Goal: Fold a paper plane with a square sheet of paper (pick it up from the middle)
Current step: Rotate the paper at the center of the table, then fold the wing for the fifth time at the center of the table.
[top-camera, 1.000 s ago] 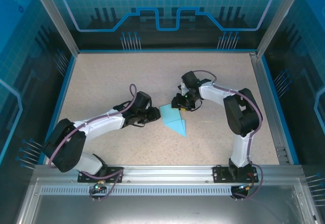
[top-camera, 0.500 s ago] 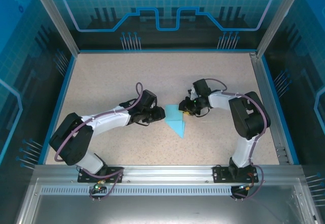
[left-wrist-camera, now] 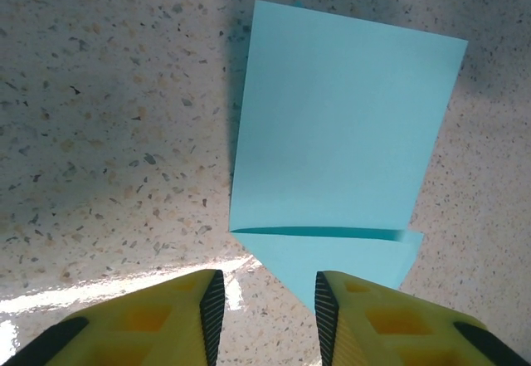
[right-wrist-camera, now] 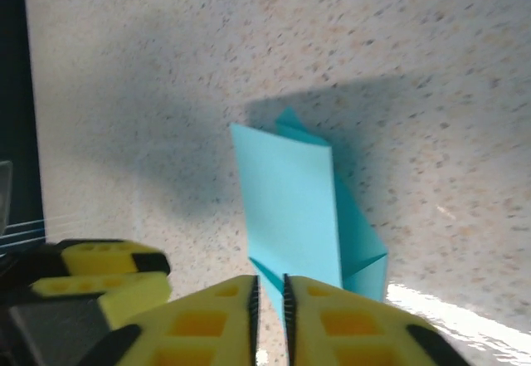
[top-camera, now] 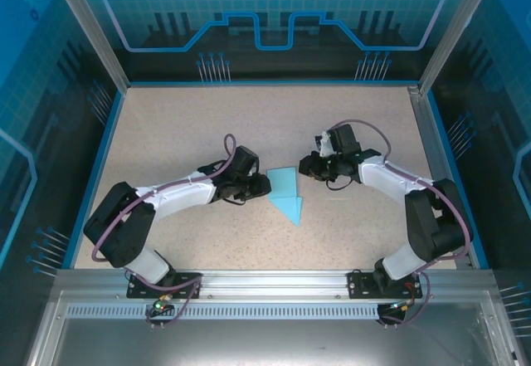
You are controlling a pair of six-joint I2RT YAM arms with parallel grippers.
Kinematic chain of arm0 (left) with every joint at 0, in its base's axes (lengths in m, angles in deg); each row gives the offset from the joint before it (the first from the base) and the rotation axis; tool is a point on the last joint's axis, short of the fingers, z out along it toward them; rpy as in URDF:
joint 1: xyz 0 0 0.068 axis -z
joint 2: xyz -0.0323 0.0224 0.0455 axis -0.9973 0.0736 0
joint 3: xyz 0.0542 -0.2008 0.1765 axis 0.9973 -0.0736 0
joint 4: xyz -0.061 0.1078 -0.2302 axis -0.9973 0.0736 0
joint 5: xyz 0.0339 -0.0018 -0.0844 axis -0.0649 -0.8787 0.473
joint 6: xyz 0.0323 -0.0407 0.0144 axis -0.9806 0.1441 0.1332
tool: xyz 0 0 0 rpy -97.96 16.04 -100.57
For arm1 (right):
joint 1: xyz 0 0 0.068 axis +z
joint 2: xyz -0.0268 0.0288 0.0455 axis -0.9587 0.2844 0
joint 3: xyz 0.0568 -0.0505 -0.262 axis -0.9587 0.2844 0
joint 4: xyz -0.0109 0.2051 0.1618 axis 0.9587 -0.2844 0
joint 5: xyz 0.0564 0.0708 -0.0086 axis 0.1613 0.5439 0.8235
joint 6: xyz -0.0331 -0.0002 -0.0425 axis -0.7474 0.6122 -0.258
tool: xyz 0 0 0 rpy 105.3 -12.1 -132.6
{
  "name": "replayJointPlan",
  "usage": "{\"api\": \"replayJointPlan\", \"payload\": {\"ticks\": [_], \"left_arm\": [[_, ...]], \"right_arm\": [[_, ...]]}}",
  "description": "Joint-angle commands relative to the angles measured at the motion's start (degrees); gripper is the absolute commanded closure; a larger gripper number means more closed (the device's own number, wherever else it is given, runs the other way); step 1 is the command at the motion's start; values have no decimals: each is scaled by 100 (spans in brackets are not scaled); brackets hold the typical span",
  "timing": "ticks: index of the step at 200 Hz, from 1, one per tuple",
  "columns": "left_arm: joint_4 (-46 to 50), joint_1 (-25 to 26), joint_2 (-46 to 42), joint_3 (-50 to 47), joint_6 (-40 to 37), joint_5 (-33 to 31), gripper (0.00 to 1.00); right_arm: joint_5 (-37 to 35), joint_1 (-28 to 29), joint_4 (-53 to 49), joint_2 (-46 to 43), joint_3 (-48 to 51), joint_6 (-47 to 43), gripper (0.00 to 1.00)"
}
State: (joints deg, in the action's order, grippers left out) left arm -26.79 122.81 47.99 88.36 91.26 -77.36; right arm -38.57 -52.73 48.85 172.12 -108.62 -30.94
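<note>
- The folded turquoise paper (top-camera: 284, 190) lies on the table (top-camera: 182, 125), its point outside the spread left end effector (left-wrist-camera: 265, 287); a nudge could skew it.
- The right end effector (right-wrist-camera: 270, 293), nearly pressed together beside it, may snag a flap.

My 2 arms (top-camera: 170, 193) wear white shells and black joints, trailed by purple cables (top-camera: 225, 145); left gripper (left-wrist-camera: 265, 291) and right gripper (right-wrist-camera: 270, 291) carry blocky yellow fingers (left-wrist-camera: 158, 320) with black pads (left-wrist-camera: 212, 312).
</note>
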Motion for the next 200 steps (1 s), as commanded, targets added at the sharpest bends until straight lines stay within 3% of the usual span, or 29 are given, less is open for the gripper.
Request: {"api": "replayJointPlan", "payload": {"ticks": [1, 31, 94, 200], "left_arm": [[79, 14, 118, 105, 145, -22, 63], [-28, -40, 179, 116, 230, 141, 62], [-58, -47, 183, 117, 299, 263, 60], [-537, -48, 662, 234, 577, 950, 57]], "right_arm": [[450, 267, 21, 146, 318, 50, 87], [691, 505, 492, 301, 603, 274, 88], [675, 531, 466, 550, 692, 119, 87], [1118, -83, 1715, 1190, 1474, 260, 85]]}}
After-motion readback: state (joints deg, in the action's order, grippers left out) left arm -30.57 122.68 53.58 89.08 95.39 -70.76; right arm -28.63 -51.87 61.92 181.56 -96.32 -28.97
